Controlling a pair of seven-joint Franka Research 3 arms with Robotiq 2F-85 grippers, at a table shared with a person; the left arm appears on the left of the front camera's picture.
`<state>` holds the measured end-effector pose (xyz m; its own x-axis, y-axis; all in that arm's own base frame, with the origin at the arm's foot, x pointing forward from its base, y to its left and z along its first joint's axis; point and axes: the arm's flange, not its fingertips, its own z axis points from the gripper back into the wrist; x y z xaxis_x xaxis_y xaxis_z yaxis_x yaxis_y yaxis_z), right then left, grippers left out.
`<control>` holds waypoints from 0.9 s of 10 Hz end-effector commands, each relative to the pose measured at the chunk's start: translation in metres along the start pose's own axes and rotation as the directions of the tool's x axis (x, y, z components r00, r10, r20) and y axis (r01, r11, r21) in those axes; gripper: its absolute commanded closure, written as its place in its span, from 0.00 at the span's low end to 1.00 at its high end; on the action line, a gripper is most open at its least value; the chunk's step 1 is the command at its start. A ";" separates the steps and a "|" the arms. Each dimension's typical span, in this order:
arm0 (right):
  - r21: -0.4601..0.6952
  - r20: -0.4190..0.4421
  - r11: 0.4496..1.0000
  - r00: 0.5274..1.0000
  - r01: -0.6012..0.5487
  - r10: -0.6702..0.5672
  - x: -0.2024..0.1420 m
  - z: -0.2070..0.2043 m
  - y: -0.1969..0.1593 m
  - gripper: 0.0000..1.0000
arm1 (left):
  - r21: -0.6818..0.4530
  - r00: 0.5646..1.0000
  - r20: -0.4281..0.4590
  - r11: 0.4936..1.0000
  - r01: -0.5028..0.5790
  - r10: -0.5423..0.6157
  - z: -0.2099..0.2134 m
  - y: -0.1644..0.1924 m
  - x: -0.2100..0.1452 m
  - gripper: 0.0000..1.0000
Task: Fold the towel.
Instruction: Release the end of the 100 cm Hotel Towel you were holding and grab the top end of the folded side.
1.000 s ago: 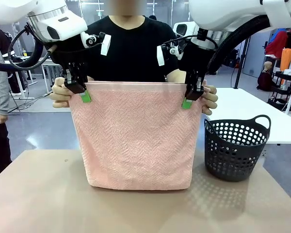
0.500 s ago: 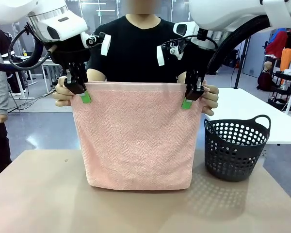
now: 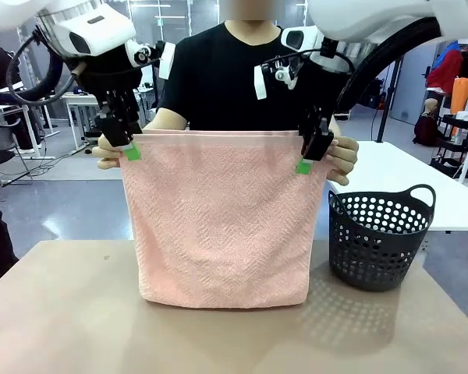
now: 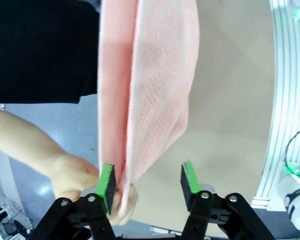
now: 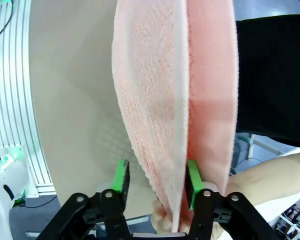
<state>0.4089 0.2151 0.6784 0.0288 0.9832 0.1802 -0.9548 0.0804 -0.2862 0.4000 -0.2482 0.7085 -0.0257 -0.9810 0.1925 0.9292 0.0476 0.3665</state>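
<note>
Tan table (image 3: 54, 312) touches the lower edge of the towel (image 3: 222, 218), hung upright from a person's hands (image 3: 345, 158); left gripper (image 3: 130, 150) and right gripper (image 3: 303, 164) straddle its top corners, jaws apart, unclamped; black basket (image 3: 381, 238) beside it

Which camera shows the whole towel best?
The front view: the towel hangs spread full width, with every edge visible. The left and right wrist views look along it nearly edge-on, showing its two hanging layers, strongly foreshortened.

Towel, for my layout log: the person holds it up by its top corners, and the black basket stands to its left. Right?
No: the basket stands to the right of the towel, as the front view shows. The person does hold it by its top corners.
</note>
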 end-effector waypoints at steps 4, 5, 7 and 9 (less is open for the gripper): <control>-0.199 0.054 0.979 0.998 -0.034 0.045 -0.011 0.067 0.017 0.00 | 0.206 0.999 0.017 0.978 0.029 -0.034 0.050 -0.022 0.007 0.00; -0.209 0.040 0.977 0.998 -0.047 0.057 -0.011 0.070 0.018 0.00 | 0.211 0.999 0.009 0.976 0.045 -0.048 0.053 -0.023 0.010 0.00; -0.206 0.038 0.977 0.998 -0.045 0.054 -0.009 0.071 0.018 0.00 | 0.191 0.999 0.018 0.981 0.041 -0.045 0.056 -0.022 0.011 0.00; -0.202 0.054 0.979 0.997 -0.035 0.046 -0.007 0.072 0.017 0.00 | 0.195 0.998 0.012 0.979 0.065 -0.068 0.058 -0.024 0.011 0.00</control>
<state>0.3702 0.1996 0.7425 -0.0205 0.9773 0.2108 -0.8824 0.0814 -0.4634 0.3587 -0.2488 0.7577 -0.0885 -0.9761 0.1987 0.8517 0.0293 0.5232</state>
